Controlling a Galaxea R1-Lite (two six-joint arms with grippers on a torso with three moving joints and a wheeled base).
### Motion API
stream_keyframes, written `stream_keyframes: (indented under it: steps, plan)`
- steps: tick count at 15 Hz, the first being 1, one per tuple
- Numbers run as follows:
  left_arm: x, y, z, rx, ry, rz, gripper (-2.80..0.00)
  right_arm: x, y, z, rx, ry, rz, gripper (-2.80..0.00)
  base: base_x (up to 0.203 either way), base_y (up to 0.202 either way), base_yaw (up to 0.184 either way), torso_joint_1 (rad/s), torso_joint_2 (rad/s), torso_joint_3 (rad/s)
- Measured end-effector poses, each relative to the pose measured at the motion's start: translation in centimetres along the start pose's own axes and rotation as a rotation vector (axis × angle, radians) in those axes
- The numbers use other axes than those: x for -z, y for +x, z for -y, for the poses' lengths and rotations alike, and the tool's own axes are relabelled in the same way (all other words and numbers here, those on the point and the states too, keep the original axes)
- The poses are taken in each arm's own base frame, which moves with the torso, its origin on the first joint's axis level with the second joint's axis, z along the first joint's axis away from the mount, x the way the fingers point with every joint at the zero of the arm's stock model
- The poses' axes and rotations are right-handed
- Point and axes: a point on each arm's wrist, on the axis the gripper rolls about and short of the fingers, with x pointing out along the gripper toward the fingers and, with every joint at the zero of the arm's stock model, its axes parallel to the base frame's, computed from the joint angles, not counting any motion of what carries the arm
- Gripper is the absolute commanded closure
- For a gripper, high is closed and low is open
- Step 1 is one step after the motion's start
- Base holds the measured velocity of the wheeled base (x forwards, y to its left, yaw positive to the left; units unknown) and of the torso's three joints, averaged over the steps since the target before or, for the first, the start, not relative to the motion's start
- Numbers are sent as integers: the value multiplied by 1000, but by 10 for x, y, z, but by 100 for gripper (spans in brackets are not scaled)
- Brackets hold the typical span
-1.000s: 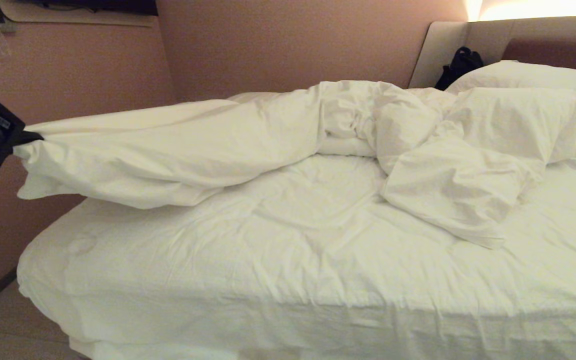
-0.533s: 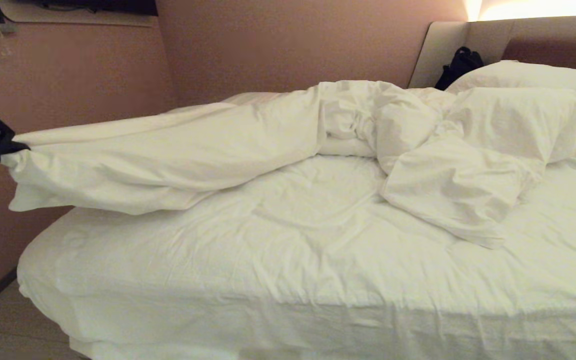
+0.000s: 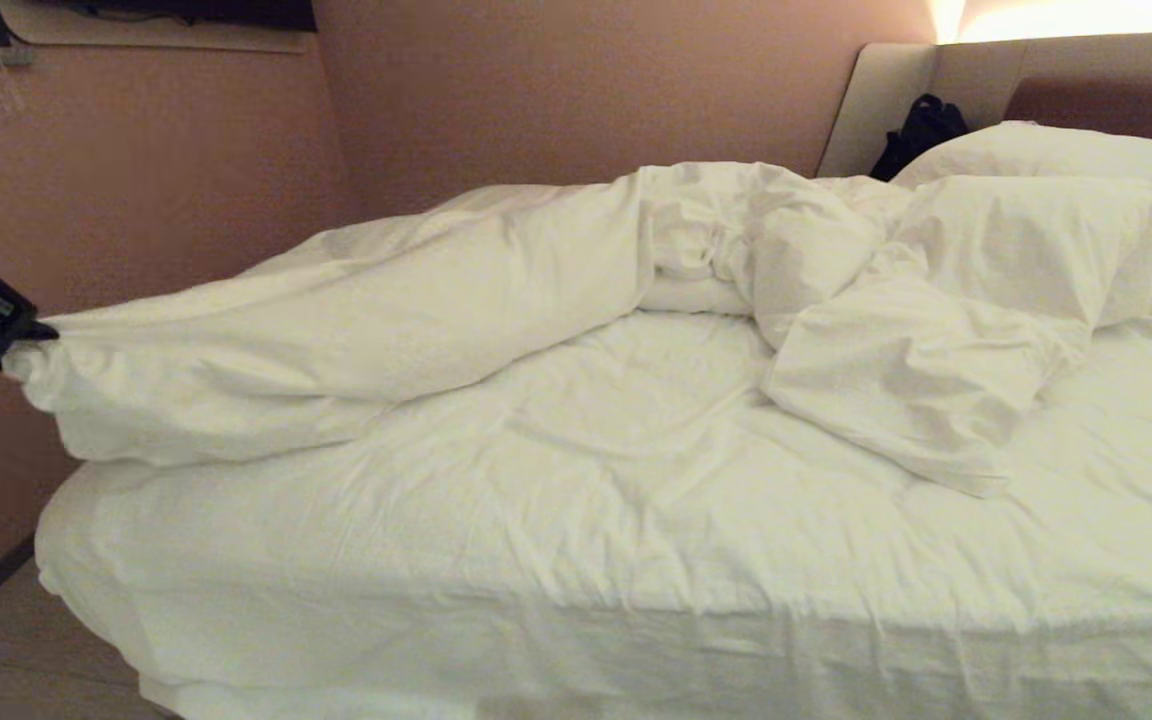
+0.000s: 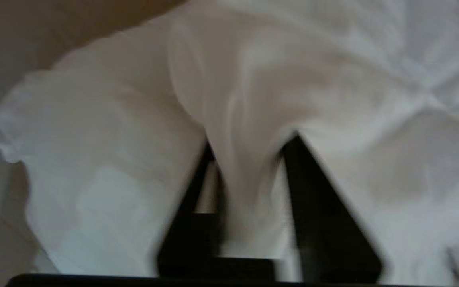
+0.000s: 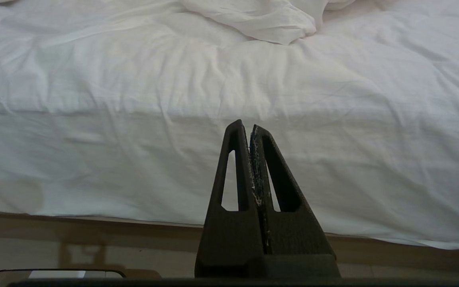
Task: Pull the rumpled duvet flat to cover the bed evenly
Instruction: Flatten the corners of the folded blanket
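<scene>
White duvet (image 3: 416,300) lies bunched along the far side of the bed (image 3: 576,560), heaped near the pillows (image 3: 1046,150) by the headboard (image 3: 1036,70), with one end stretched out past the bed's left edge. That end runs between the fingers (image 4: 317,199) of the left gripper (image 3: 21,330), which stand a little apart with a fold of cloth between them; whether they still pinch it I cannot tell. Right gripper (image 5: 250,129) hangs low before the bed's near side, fingers pressed together and holding nothing
</scene>
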Motion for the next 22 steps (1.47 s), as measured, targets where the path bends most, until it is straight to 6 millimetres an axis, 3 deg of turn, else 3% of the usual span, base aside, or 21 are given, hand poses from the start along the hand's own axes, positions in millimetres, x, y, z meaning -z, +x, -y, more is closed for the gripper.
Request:
stream_keyframes:
  steps: [5, 8, 13, 17, 21, 22]
  plan:
    - [-1, 18, -9, -93, 1, 43, -280, 0, 0, 0, 0, 0, 0, 0, 0, 0, 0, 0, 0, 0]
    - [-3, 17, -7, -107, -1, 63, -280, 0, 0, 0, 0, 0, 0, 0, 0, 0, 0, 0, 0, 0]
    - [-6, -27, 12, 16, 6, 42, -280, 0, 0, 0, 0, 0, 0, 0, 0, 0, 0, 0, 0, 0]
    - [5, -56, 25, 279, -58, -202, -280, 0, 0, 0, 0, 0, 0, 0, 0, 0, 0, 0, 0, 0]
    - [23, -62, 37, 485, -94, -459, -280, 0, 0, 0, 0, 0, 0, 0, 0, 0, 0, 0, 0, 0]
    - [29, -59, 40, 498, -90, -490, -56, 0, 0, 0, 0, 0, 0, 0, 0, 0, 0, 0, 0, 0]
